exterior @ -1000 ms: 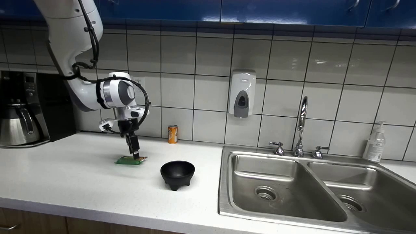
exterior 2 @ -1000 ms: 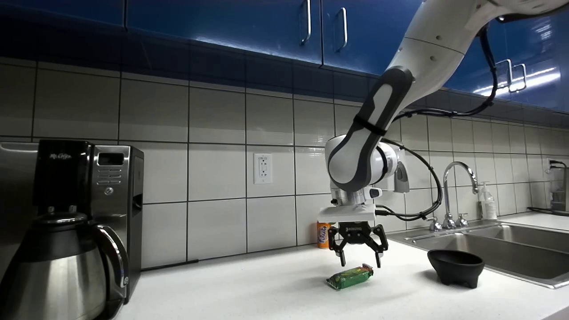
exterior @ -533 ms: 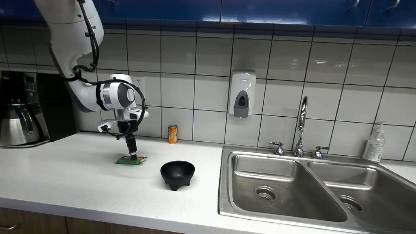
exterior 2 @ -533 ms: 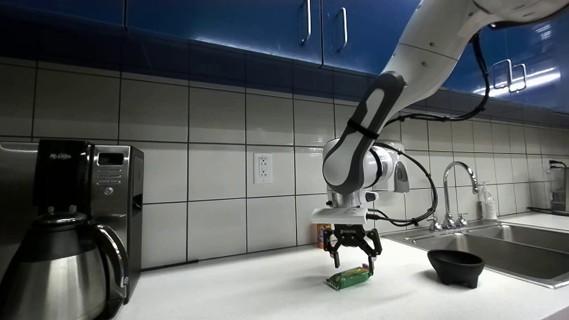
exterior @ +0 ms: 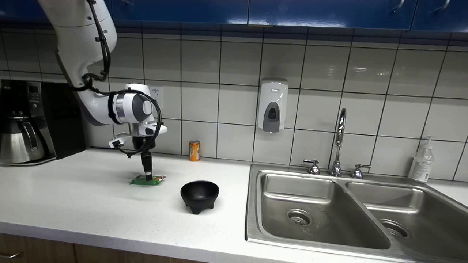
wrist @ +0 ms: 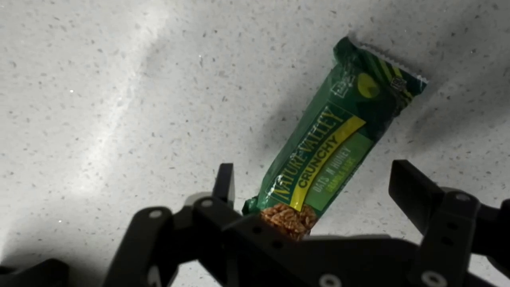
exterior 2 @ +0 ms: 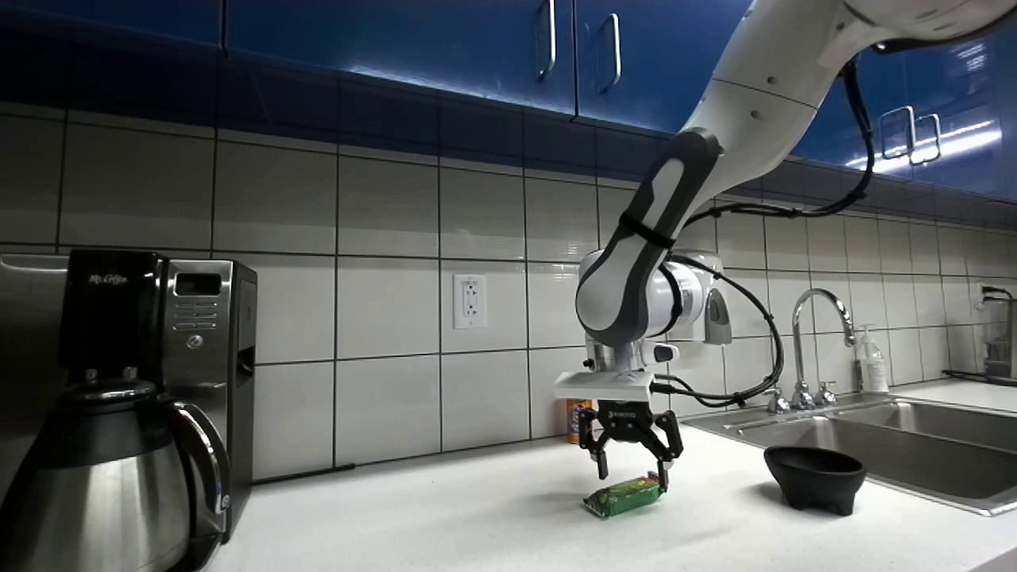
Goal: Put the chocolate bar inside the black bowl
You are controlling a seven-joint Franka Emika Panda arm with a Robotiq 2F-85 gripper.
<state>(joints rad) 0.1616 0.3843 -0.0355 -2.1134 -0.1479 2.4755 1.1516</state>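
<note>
Low over the green-wrapped bar, the gripper stands wide — the black bowl sits upright nearby on the tabletop.

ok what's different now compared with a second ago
The gripper, open throughout, has moved slightly lower and to the left in both exterior views. Nothing has been gripped or let go. The green-wrapped bar, the black bowl and the orange can stayed where they were.
</note>
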